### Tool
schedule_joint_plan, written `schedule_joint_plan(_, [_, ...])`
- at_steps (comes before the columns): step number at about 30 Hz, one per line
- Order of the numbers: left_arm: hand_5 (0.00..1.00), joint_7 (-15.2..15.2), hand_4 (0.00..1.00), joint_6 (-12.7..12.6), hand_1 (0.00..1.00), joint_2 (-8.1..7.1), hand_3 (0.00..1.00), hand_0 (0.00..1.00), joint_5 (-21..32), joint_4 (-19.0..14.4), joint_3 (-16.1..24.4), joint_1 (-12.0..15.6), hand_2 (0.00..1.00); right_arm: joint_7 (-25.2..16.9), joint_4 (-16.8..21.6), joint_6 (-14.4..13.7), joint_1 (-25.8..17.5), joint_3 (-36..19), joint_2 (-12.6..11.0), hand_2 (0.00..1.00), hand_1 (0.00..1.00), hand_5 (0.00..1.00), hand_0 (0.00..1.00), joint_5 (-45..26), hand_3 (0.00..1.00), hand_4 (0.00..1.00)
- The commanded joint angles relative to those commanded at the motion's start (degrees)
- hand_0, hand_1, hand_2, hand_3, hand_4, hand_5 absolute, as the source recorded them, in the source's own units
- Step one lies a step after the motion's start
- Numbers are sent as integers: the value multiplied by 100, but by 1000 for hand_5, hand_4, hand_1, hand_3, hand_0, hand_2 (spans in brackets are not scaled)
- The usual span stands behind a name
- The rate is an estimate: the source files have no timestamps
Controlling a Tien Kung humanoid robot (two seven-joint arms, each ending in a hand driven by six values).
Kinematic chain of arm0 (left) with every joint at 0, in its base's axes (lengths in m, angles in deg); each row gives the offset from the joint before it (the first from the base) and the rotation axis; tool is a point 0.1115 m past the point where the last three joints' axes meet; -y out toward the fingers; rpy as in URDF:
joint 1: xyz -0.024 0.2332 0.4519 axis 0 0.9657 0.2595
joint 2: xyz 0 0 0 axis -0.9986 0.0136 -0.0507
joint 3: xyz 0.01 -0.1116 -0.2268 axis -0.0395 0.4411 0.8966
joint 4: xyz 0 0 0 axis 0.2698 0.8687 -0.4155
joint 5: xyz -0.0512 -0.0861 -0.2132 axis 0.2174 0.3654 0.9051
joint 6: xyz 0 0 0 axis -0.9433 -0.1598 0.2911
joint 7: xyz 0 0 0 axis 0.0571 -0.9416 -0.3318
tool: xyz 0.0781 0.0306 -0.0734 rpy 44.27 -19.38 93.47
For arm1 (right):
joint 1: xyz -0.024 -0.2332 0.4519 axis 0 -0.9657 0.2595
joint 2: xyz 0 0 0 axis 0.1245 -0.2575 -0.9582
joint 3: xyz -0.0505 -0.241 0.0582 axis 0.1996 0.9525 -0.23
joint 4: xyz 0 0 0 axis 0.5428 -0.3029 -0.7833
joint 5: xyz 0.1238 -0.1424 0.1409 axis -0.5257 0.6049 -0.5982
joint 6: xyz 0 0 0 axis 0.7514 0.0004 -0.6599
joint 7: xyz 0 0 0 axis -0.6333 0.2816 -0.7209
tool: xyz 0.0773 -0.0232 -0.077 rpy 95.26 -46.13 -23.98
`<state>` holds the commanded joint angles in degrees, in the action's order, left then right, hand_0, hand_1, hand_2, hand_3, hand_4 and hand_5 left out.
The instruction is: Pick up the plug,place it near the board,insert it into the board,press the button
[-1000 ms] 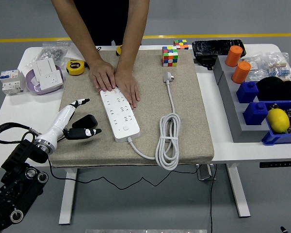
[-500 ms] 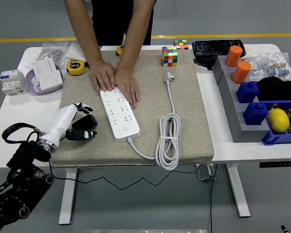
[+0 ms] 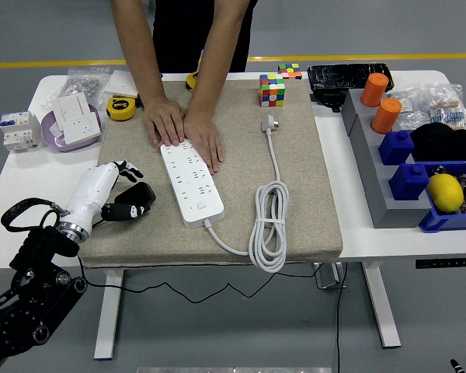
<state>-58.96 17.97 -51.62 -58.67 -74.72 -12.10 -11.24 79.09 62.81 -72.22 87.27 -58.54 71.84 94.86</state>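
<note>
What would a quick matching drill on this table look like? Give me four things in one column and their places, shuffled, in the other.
Things:
1. black plug
2. power strip
3. coiled white cable
4. Rubik's cube

Places:
A. at the mat's far edge
B. looped on the mat, right of the strip
C. under the left hand, at the mat's left edge
D. at mid mat, its far end pinned by a person's two hands

Pairs: 1-C, 2-D, 3-B, 4-A

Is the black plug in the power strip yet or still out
Out. The plug lies on the mat left of the strip, under the left hand.
</note>
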Motion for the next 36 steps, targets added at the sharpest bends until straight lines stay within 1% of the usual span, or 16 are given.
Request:
schedule_joint_plan(1, [138,-2,998,6,633,0,541,543,-8,24,-2,-7,528,1,0,0,2,-5,1,748,761,967,830,4,770,998])
schedule_joint_plan(2, [92,-4,995,12,625,1,548,537,-22,48,-1,-13,534,-1,0,0,3,-4,1,747,761,967,828,1,771,998])
schedule_joint_plan(7, [92,-11,995,27,625,24,548,537,-55,171,57,-24,534,4,0,-1,-1,-15,3,747,761,967,828,11,771,998])
schedule_joint_plan(8, [95,-14,986,24,608,27,546,528,-65,182,68,-24,529,4,0,-1,-2,-18,3,747,760,966,829,14,769,998])
schedule_joint_plan(13, [95,-40,986,-24,608,27,546,528,-101,216,78,-17,529,4,0,0,-11,-26,5,747,760,966,829,23,769,998])
schedule_joint_plan(14, [99,-39,972,-35,336,25,512,396,-102,216,77,-14,390,2,0,0,-12,-25,4,747,760,965,828,23,770,998])
schedule_joint_plan(19, [99,7,972,-83,336,28,512,396,-113,231,73,-1,390,3,0,1,-20,-24,2,747,760,965,828,27,770,998])
schedule_joint_plan(20, [50,19,773,-82,262,31,469,338,-120,243,70,2,315,4,0,1,-22,-24,2,747,761,963,828,27,770,998])
schedule_joint_plan(25, [50,-11,773,-58,262,40,469,338,-203,276,75,11,315,7,0,-1,-26,-19,0,747,761,963,828,23,770,998])
schedule_joint_plan(26, [24,-29,717,-54,242,41,463,335,-235,271,81,14,247,5,0,-1,-25,-13,-2,747,761,966,828,19,769,998])
schedule_joint_plan(31, [24,-75,717,8,242,41,463,335,-275,219,104,22,247,10,0,-4,-21,-15,-2,747,761,966,828,13,769,998])
schedule_joint_plan(32, [10,-78,676,19,238,37,434,332,-272,192,114,28,232,11,0,-4,-21,-17,-2,747,761,963,829,14,769,998])
schedule_joint_plan(36, [10,-90,676,59,238,15,434,332,-141,76,119,26,232,14,0,-6,-19,-16,-5,747,761,963,829,13,769,998])
